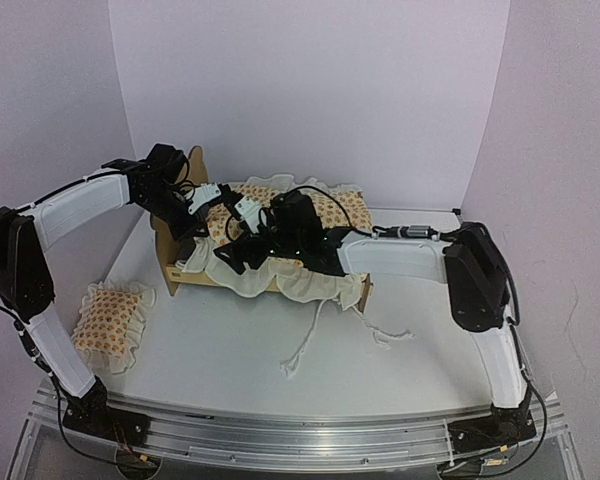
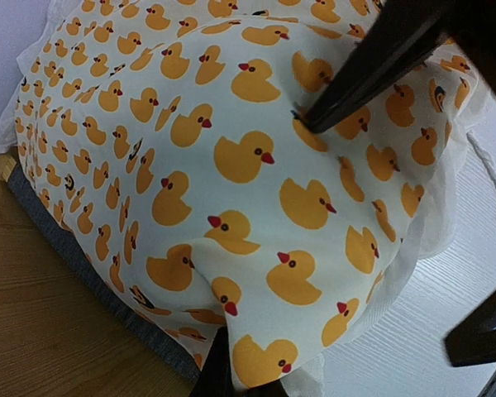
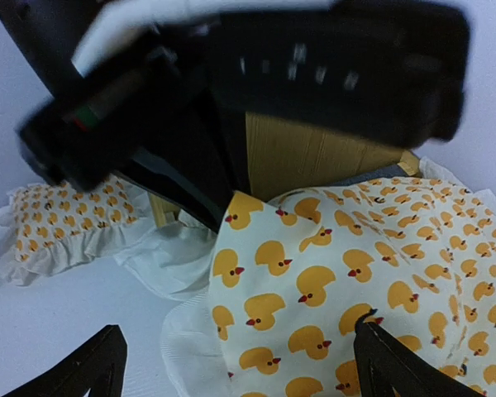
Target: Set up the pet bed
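The pet bed (image 1: pixel 176 272) is a light plywood frame with a tall headboard (image 1: pixel 194 163), and a duck-patterned ruffled cushion (image 1: pixel 325 208) lies across it. My left gripper (image 1: pixel 206 232) is over the cushion's headboard end, shut on a fold of the duck fabric (image 2: pixel 264 273). Its dark fingers (image 2: pixel 213 376) show at the bottom edge of the left wrist view. My right gripper (image 1: pixel 230 257) stands open over the cushion's front edge. Both of its fingertips (image 3: pixel 388 360) are in the air above the bed. The headboard (image 3: pixel 314 153) rises at the left.
A small matching ruffled pillow (image 1: pixel 108 316) lies on the table to the left of the bed. It also shows in the right wrist view as the pillow (image 3: pixel 62 217). White cushion ties (image 1: pixel 310 340) trail over the table in front of the bed. Purple walls enclose the table.
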